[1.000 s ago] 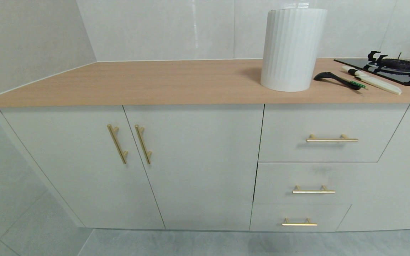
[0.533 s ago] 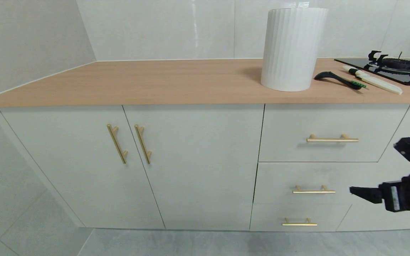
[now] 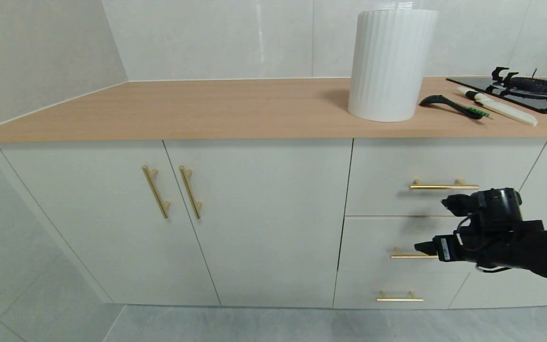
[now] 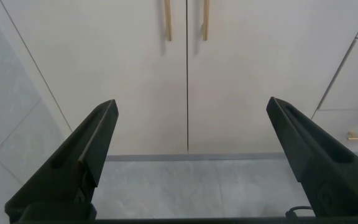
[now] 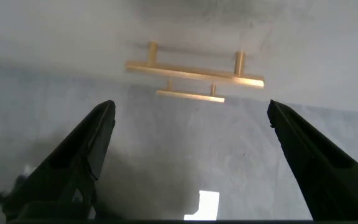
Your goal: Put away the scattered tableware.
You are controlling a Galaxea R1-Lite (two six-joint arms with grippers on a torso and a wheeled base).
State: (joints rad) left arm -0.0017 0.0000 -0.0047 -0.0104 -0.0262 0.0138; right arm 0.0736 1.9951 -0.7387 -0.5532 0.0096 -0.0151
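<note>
Pincer (image 3: 431, 225) agape before middle drawer handle (image 3: 401, 256)

A wood-toned surface (image 3: 197, 109) runs along pale tiled walls (image 3: 207, 38) in a kitchen corner, a black hob (image 3: 530, 92) set into its right end. Below it, white cabinet doors (image 3: 264, 223) and three drawers (image 3: 387, 161) carry brass handles (image 3: 443, 187), above a grey tiled floor (image 3: 26, 304).

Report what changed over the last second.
The right arm entered from the right and swept leftward before the drawers. The right gripper, open, is now by the middle drawer handle, gripping nothing. The white canister, black spoon and white knife on the countertop stayed put.
</note>
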